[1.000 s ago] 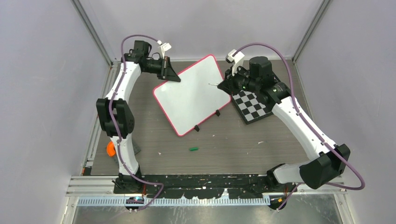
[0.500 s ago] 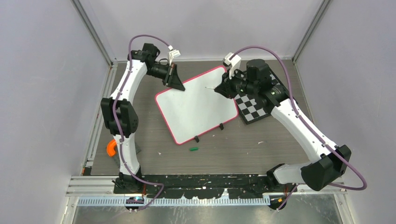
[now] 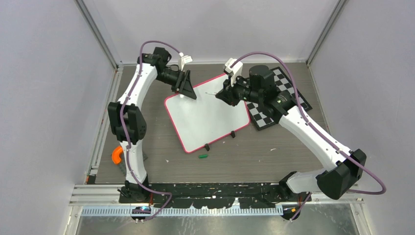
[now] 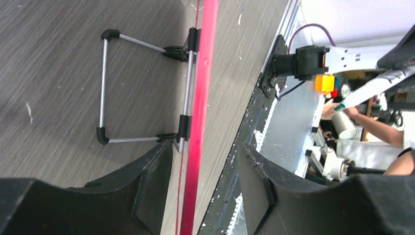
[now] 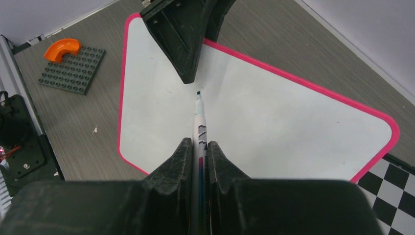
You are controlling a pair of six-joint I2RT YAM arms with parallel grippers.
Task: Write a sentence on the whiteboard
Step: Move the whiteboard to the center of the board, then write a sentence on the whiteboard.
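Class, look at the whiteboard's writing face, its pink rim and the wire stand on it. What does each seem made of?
The whiteboard face: smooth white with a faint sheen, likely a coated sheet. Its rim: even bright pink, probably moulded plastic. The stand: thin silvery rods, apparently metal, with black corner caps, perhaps plastic or rubber.

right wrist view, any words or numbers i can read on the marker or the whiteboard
Marker: there is dark print on the barrel, but it is too blurred to read.
Whiteboard: no writing shows on it.
No other text can be read in this view.
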